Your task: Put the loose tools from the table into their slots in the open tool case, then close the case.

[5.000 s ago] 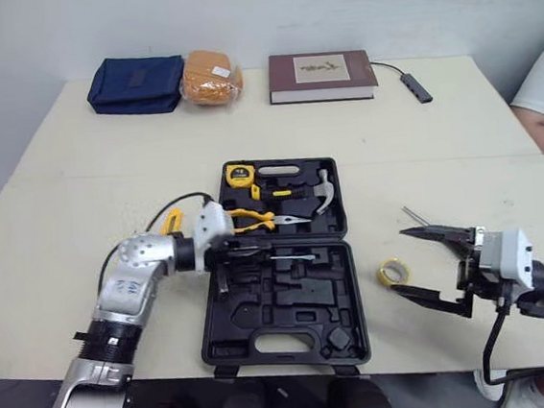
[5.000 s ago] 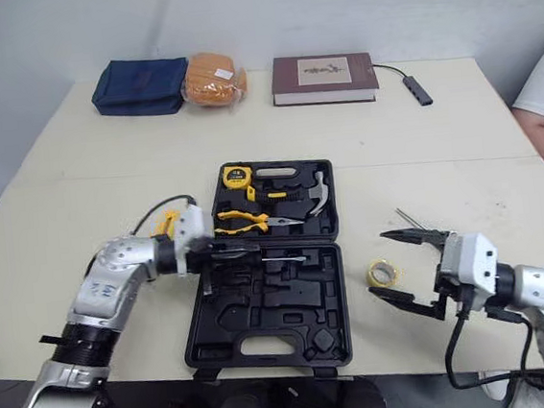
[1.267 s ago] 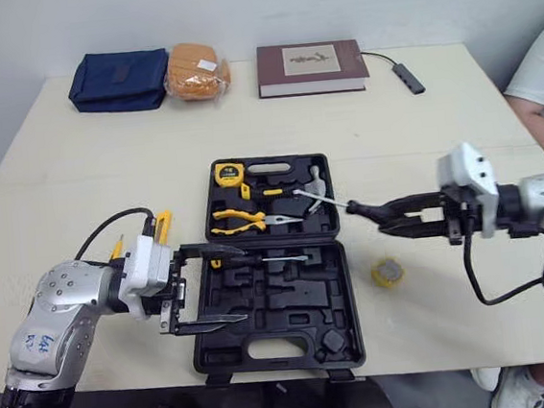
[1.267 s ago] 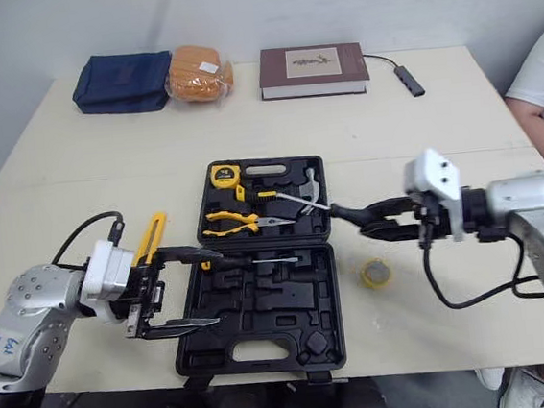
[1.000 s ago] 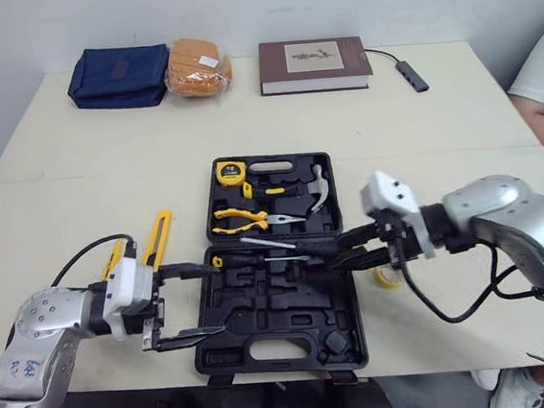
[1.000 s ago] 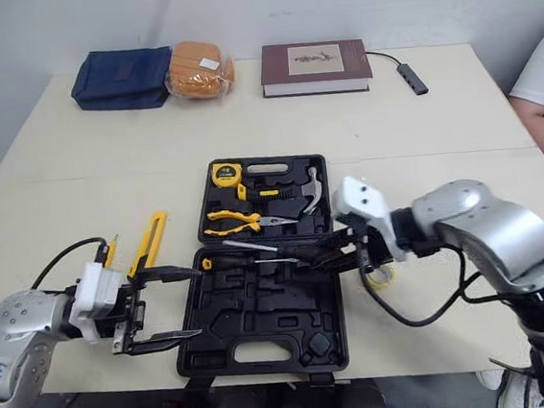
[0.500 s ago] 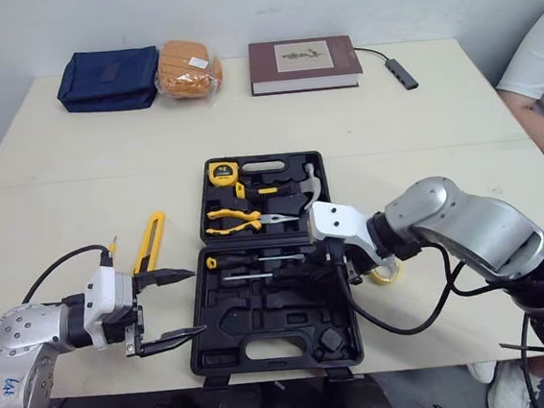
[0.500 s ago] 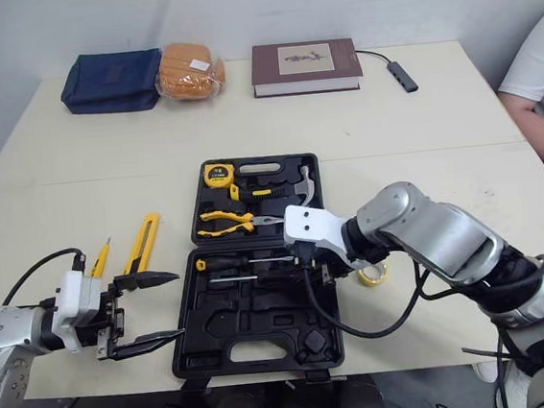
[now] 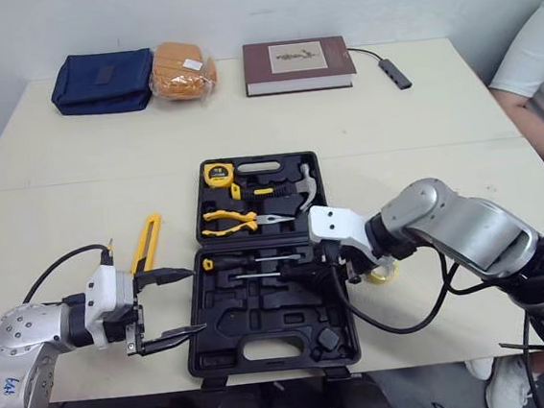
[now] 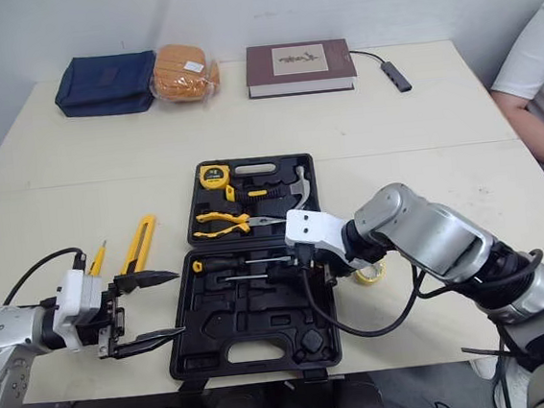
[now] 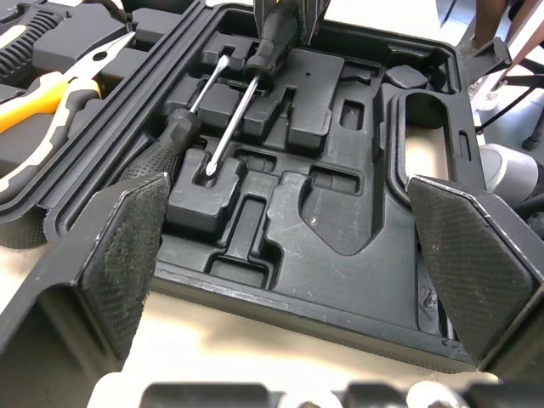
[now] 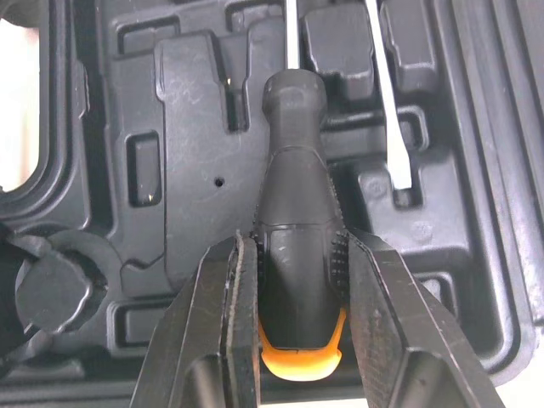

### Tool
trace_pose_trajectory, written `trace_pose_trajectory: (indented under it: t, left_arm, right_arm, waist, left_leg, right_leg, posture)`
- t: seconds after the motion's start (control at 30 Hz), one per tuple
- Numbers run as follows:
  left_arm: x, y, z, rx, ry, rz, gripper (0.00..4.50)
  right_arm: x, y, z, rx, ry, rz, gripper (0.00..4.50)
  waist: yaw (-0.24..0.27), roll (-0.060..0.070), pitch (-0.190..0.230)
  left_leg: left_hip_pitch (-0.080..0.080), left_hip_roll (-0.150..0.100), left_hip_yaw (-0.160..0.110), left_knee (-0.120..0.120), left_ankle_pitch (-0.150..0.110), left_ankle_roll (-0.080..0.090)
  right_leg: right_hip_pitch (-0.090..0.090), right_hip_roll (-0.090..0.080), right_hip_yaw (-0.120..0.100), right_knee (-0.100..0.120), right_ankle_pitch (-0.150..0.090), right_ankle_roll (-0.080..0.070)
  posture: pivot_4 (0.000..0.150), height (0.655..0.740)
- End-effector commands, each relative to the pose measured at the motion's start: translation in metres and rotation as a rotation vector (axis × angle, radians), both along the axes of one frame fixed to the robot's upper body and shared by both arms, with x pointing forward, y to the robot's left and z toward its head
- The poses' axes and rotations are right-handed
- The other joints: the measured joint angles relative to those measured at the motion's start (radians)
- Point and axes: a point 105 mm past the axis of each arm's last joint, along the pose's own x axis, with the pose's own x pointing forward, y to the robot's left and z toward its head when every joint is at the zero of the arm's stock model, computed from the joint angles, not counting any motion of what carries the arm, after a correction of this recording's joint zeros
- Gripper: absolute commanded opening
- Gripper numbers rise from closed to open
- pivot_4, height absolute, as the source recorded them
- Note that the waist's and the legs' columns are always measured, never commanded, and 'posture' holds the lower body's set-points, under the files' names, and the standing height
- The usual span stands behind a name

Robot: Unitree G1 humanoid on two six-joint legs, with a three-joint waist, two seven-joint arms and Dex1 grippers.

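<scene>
The black tool case [image 9: 345,313] lies open mid-table. Its far half holds a tape measure [image 9: 217,174], pliers [image 9: 235,218] and a hammer [image 9: 301,190]. One screwdriver [image 9: 234,262] rests in a slot of the near tray. My right gripper [image 12: 299,246] is shut on the black, orange-ended handle of a second screwdriver [image 12: 299,195], held low over the near tray with its shaft [image 9: 260,276] pointing left. My left gripper [image 9: 195,300] stands open just off the case's left edge, holding nothing. A yellow utility knife [image 9: 147,243] and a small yellow tool [image 10: 95,259] lie loose left of the case.
A yellow tape roll [image 9: 387,272] sits right of the case, partly behind my right arm. At the far edge are a navy pouch [image 9: 101,82], an orange packet [image 9: 180,70], a book [image 9: 297,65] and a cabled adapter [image 9: 392,72]. A person's sleeve [image 9: 534,73] shows at the right.
My right gripper carried the screwdriver left from beside the case and lowered it over the near tray. My left gripper drew back to the left, now open.
</scene>
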Motion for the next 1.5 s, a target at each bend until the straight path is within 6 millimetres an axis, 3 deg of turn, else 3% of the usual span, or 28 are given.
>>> trace_pose_trajectory:
  t: [0.03,0.5,0.57,0.6,0.7,0.77,1.03,1.2,1.37,1.5]
  left_arm:
    - [-0.001,-0.004,0.004,0.011,-0.022,-0.023,4.5]
    - [0.0,-0.005,0.002,0.007,-0.018,-0.02,4.5]
    - [-0.001,-0.005,0.002,0.007,-0.016,-0.018,4.5]
    - [-0.001,-0.005,0.001,0.006,-0.015,-0.017,4.5]
    - [-0.002,-0.005,0.0,0.007,-0.013,-0.016,4.5]
    - [-0.001,-0.005,-0.001,0.005,-0.013,-0.014,4.5]
    - [0.003,-0.009,-0.002,-0.012,-0.027,-0.014,4.5]
    - [0.003,-0.009,-0.003,-0.018,-0.025,-0.01,4.5]
    - [0.002,-0.01,-0.004,-0.02,-0.021,-0.011,4.5]
    - [0.002,-0.01,-0.004,-0.02,-0.019,-0.015,4.5]
  right_arm:
    - [-0.003,0.003,0.0,-0.004,-0.008,0.01,1.01]
    - [-0.002,0.009,-0.001,-0.009,-0.029,0.046,1.01]
    - [-0.001,0.008,-0.001,-0.007,-0.037,0.043,2.02]
    - [-0.001,0.009,0.0,0.002,-0.041,0.04,2.26]
    - [-0.003,0.008,0.003,0.014,-0.031,0.043,3.86]
    - [-0.007,0.004,0.005,0.0,-0.011,0.057,4.36]
    - [-0.007,-0.015,0.03,0.011,-0.032,0.082,4.36]
    - [-0.005,-0.018,0.034,0.094,-0.062,0.112,4.36]
    - [-0.01,-0.012,0.032,0.16,-0.086,0.144,4.36]
    - [-0.01,-0.004,0.045,0.293,-0.186,0.207,4.36]
  waist:
    - [0.0,0.0,0.0]
    - [-0.001,0.0,0.0]
    - [-0.002,0.0,0.0]
    - [-0.002,0.0,0.0]
    - [-0.004,0.0,0.0]
    - [-0.007,0.0,0.0]
    - [-0.005,0.0,0.0]
    - [-0.01,-0.001,0.0]
    - [-0.012,-0.001,0.0]
    - [-0.017,-0.001,0.0]
  left_leg:
    - [0.0,0.0,0.0,0.0,0.0,0.0]
    - [0.0,0.001,0.001,0.0,0.0,0.0]
    - [0.0,0.001,0.001,0.0,0.0,0.0]
    - [0.0,0.001,0.001,0.0,0.0,0.0]
    - [0.0,0.001,0.001,0.0,0.0,0.0]
    - [0.0,0.001,0.001,0.0,0.0,0.0]
    - [0.001,0.002,0.001,0.0,0.0,-0.001]
    - [0.0,0.002,0.002,-0.002,0.0,-0.001]
    - [0.0,0.002,0.003,-0.001,0.0,0.0]
    - [0.001,0.002,0.003,0.0,0.0,0.0]
  right_leg:
    - [0.0,0.0,0.0,0.0,0.0,0.0]
    - [0.0,0.0,0.0,0.0,0.0,-0.001]
    - [0.0,0.0,0.0,0.0,0.0,-0.001]
    - [0.0,0.0,0.0,0.0,0.0,-0.001]
    - [0.0,0.001,0.0,0.0,0.0,-0.001]
    - [0.0,0.0,0.0,0.0,0.001,-0.002]
    - [-0.001,0.0,0.0,-0.003,0.002,-0.003]
    - [0.0,0.001,0.0,-0.003,0.002,-0.002]
    - [0.0,0.001,0.0,-0.003,0.002,-0.002]
    - [0.0,0.001,0.0,-0.003,0.002,-0.002]
  posture:
    - [0.15,0.74]
    - [0.15,0.74]
    - [0.15,0.74]
    - [0.15,0.74]
    - [0.15,0.74]
    - [0.15,0.74]
    - [0.15,0.74]
    - [0.15,0.74]
    - [0.15,0.74]
    - [0.15,0.74]
